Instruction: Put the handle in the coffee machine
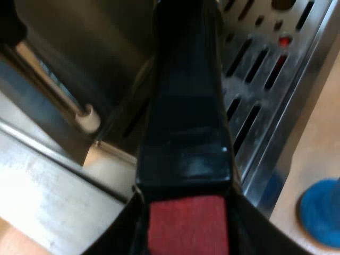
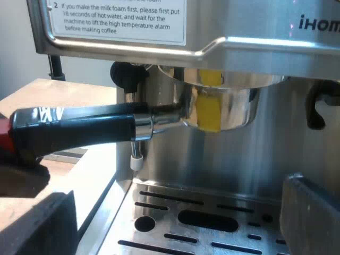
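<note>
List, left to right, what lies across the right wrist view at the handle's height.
red end → handle → metal holder → black hook-shaped part

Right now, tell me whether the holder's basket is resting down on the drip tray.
No, the basket of the holder is up under the head at the espresso machine's front, well clear of the slotted drip tray.

Gap between holder and drip tray
</note>
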